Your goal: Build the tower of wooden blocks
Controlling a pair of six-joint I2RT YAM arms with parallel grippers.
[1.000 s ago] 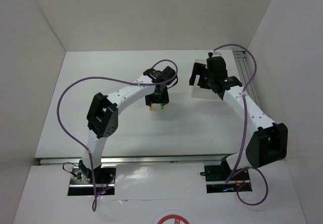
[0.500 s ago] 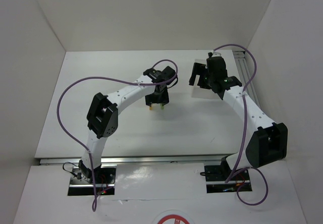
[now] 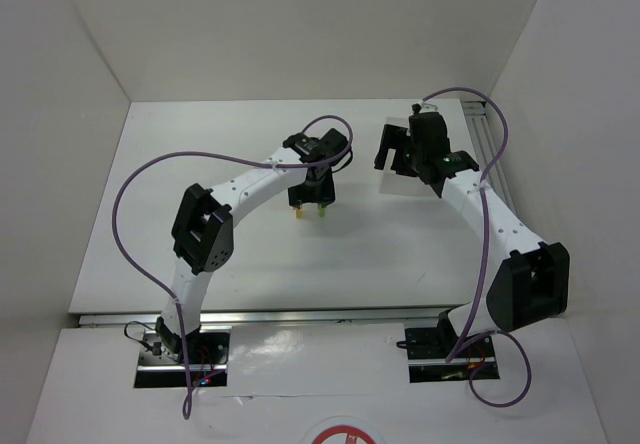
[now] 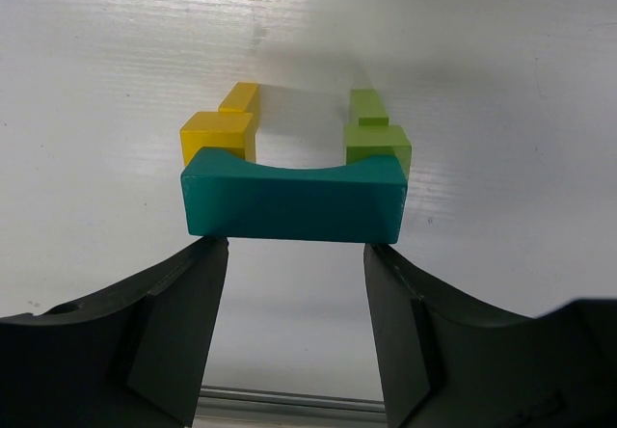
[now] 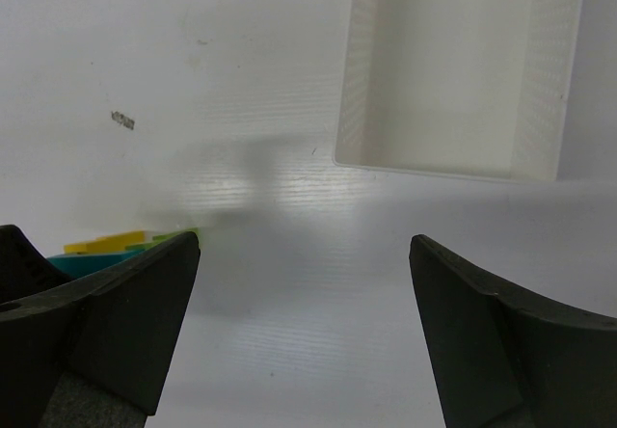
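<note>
— Where is the wood block tower (image 3: 310, 210) standing?

— About the middle of the white table (image 4: 501, 81), directly under the left gripper (image 4: 292, 253). The teal arch-shaped wooden bridge piece (image 4: 292, 197) lies across two small posts: the yellow wooden post (image 4: 220, 135) under one end and the lime-green wooden post (image 4: 378, 144) under the other.

— Does the left gripper hold the bridge?

— Its fingers are spread, with the tips close to the near side of the bridge. Whether they touch it, I cannot tell.

— And the right gripper (image 5: 304, 243)?

— It is spread wide, with nothing between the fingers, away from the tower. It hangs near a white rectangular tray (image 5: 352, 81) on the far right part of the table.
</note>
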